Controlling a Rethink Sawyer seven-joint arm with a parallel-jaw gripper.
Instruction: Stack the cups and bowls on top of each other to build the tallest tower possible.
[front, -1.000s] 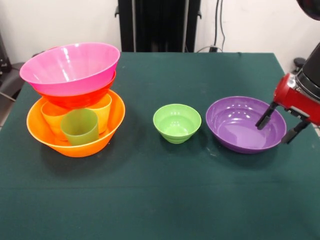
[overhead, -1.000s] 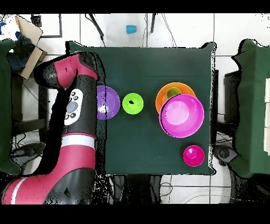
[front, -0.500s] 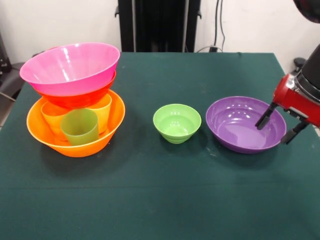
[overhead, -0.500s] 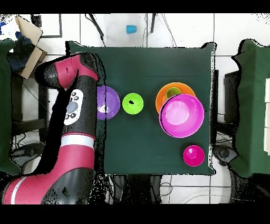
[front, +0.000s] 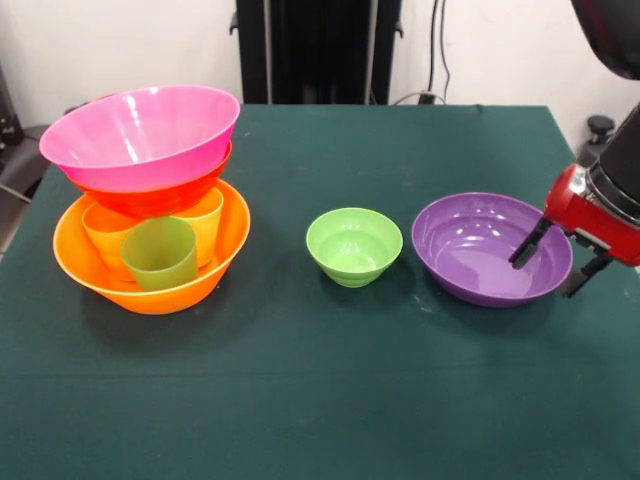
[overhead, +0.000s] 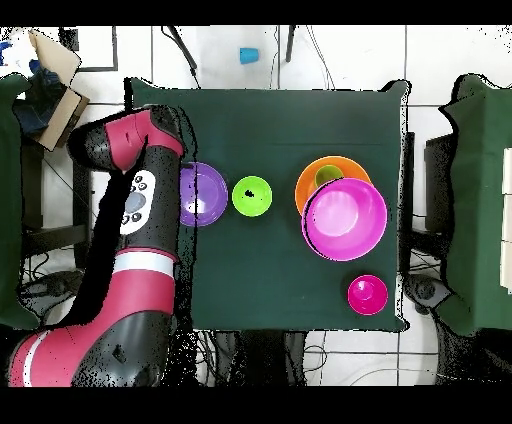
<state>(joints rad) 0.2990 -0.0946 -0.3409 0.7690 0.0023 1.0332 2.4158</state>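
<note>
The tower stands at the left. Its base is a large orange bowl (front: 150, 290) (overhead: 318, 172) that holds a green cup (front: 160, 255), an orange cup (front: 104, 235) and a yellow cup (front: 207, 222). A red-orange bowl (front: 150, 198) rests on the cups, and a pink bowl (front: 140, 130) (overhead: 346, 218) sits on top. A light green bowl (front: 354, 245) (overhead: 252, 195) stands mid-table. My gripper (front: 555, 262) is open at the right rim of the purple bowl (front: 480, 250) (overhead: 203, 193). One finger (front: 527, 247) is inside the bowl and the other is outside.
A small crimson bowl (overhead: 367, 294) sits alone near a table corner. A blue cup (overhead: 248, 54) lies on the floor beyond the table. My arm (overhead: 140, 190) covers the table's edge beside the purple bowl.
The arm has lowered the gripper slightly at the right rim of the purple bowl. The bowls and cups have not moved.
</note>
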